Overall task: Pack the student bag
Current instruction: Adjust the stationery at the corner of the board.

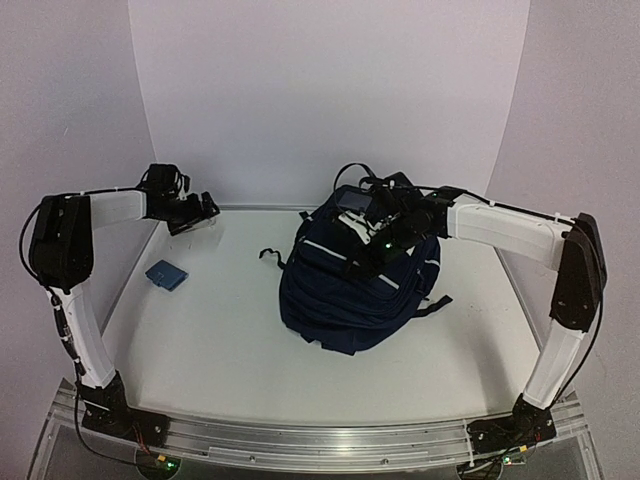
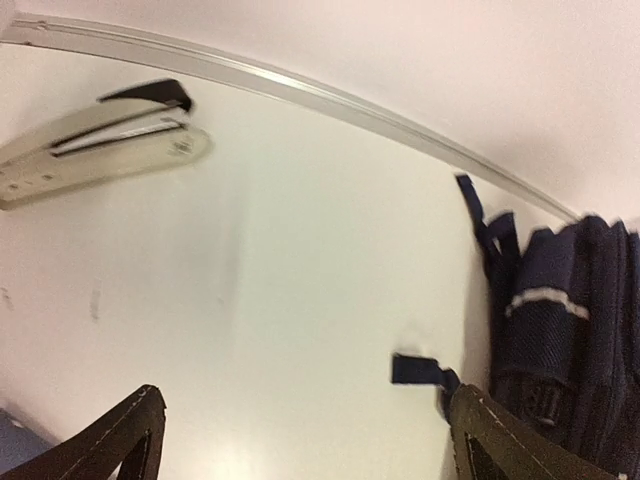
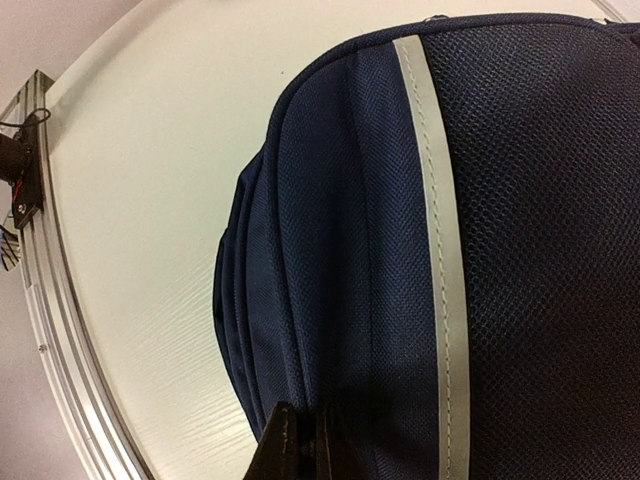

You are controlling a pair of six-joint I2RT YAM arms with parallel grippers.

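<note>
The student bag (image 1: 350, 300), a dark navy backpack with pale reflective stripes, lies right of the table's middle. My right gripper (image 1: 375, 235) is over its top end. In the right wrist view its fingertips (image 3: 310, 412) are closed on a seam fold of the bag (image 3: 350, 250), with the navy fabric pinched between them. My left gripper (image 1: 205, 208) hovers at the back left, well apart from the bag. Its fingers (image 2: 120, 440) stand wide open at the frame's lower corners, with nothing in the gripper (image 2: 305, 395). The bag's edge (image 2: 560, 330) shows at the right.
A cream and black stapler (image 2: 100, 150) lies on the table beyond the left gripper, near the back rail (image 2: 300, 90). A small blue flat item (image 1: 167, 274) rests at the left. A loose navy strap end (image 2: 415, 370) trails from the bag.
</note>
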